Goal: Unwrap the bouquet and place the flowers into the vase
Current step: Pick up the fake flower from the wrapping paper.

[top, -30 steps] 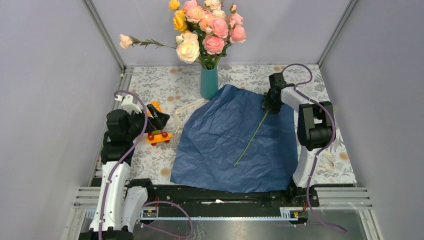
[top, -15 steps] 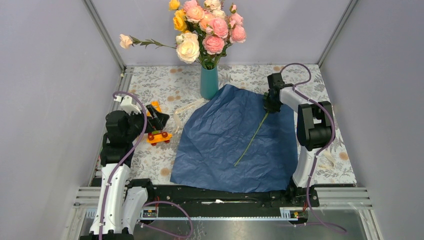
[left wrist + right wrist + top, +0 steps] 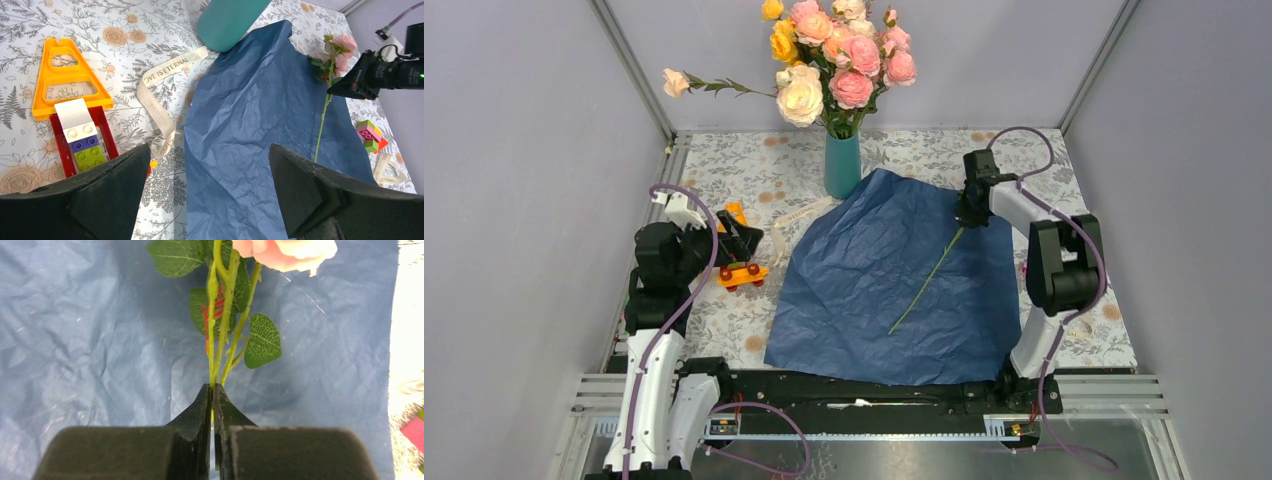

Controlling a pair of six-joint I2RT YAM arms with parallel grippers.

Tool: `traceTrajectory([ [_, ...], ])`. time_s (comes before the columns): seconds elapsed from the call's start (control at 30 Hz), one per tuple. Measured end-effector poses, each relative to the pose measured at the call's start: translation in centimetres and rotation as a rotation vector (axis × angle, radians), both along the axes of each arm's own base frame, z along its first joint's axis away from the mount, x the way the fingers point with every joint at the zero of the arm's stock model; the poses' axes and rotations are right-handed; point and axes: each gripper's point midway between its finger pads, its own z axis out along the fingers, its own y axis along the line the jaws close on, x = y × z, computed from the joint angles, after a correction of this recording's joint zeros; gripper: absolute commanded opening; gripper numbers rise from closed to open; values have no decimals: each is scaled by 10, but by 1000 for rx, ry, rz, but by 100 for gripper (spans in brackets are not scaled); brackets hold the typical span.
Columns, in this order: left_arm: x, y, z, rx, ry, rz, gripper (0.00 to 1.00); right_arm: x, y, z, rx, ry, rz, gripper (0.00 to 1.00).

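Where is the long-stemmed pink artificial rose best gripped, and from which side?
Probably the thin green stem just under its leaves, from above, jaws across: it lies along the crinkled blue paper, bloom-heavy. The right gripper is shut there.

Pinches flower stem (image 3: 924,285) in right gripper (image 3: 965,216), far right, over spread blue paper (image 3: 854,270), right of teal vase (image 3: 842,168).
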Motion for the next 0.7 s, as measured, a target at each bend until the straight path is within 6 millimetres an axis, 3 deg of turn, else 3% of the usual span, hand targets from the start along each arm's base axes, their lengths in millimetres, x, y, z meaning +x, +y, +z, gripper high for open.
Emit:
traceTrajectory([
  [0.17, 0, -2, 4, -3, -18, -13, 94, -12, 4, 39, 21, -108, 13, 0],
  [0.3, -6, -11, 6, -33, -36, -43, 94, -22, 20, 66, 58, -204, 49, 0],
  [0.5, -33, -39, -5, -147, -29, -127, 94, -49, 67, 85, 100, -285, 166, 0],
  [0.7, -59, -87, -5, -292, -20, -284, 94, -69, 114, 102, 185, -380, 246, 0],
])
